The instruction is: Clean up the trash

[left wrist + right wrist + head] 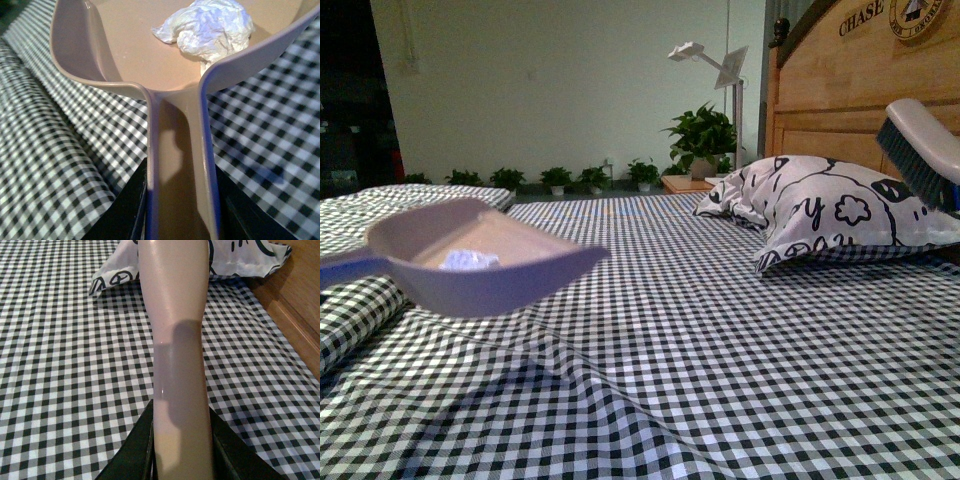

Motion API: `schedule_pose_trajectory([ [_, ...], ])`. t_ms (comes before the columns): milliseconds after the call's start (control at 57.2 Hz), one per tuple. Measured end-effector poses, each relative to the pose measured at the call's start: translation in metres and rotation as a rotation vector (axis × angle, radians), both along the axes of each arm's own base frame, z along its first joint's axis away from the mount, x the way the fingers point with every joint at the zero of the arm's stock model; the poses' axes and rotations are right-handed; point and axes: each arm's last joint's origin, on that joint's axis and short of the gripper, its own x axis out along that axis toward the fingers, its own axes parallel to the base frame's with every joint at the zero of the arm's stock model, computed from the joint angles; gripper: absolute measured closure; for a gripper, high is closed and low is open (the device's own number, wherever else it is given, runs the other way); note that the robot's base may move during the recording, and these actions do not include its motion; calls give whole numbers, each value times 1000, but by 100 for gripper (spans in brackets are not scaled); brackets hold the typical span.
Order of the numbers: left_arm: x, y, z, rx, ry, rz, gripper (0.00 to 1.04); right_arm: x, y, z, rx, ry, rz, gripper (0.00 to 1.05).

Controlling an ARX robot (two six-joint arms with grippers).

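The trash, a crumpled white tissue wad [468, 260], lies inside the beige dustpan [510, 275], which hangs in the air above the checked bed at the left. In the left wrist view my left gripper [181, 210] is shut on the dustpan's handle [177, 150], with the tissue [207, 27] in the pan ahead. My right gripper [181, 450] is shut on the brush's beige handle [175, 330]. The brush head [925, 150], with dark bristles, is raised at the far right above the pillow.
A black-and-white patterned pillow [830, 210] lies at the back right against a wooden headboard [850, 90]. The black-and-white checked sheet [700, 370] covers the bed, with a folded ridge at the left [350, 310]. Potted plants and a lamp stand beyond the bed.
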Motion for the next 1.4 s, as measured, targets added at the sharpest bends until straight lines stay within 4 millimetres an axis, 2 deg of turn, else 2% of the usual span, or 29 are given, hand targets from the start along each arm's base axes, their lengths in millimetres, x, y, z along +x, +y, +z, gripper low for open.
schedule_pose_trajectory([
  [122,-12,-8,23,-100,-84,201,76,-23,-6,27,-10,-95,-13,84],
  [280,-35,-19,38,-199,-117,305,76,-52,-10,53,-16,-187,4,84],
  [367,-55,-25,49,-251,-144,345,76,-74,-11,69,-14,-237,42,84],
  [420,-73,-28,56,-289,-153,380,76,-93,-12,79,-15,-273,73,84],
  [542,-101,-31,61,-314,-166,421,76,-122,-15,91,-5,-318,111,84],
  [770,-146,-44,63,-342,-168,380,76,-167,-14,100,7,-362,195,84],
  [980,-175,-47,59,-362,-173,395,76,-197,-16,108,23,-398,220,84],
  [1260,-196,-50,57,-385,-177,390,76,-215,-19,107,69,-387,244,84],
  [1400,-199,-52,58,-391,-181,374,76,-217,-20,105,87,-369,256,84],
])
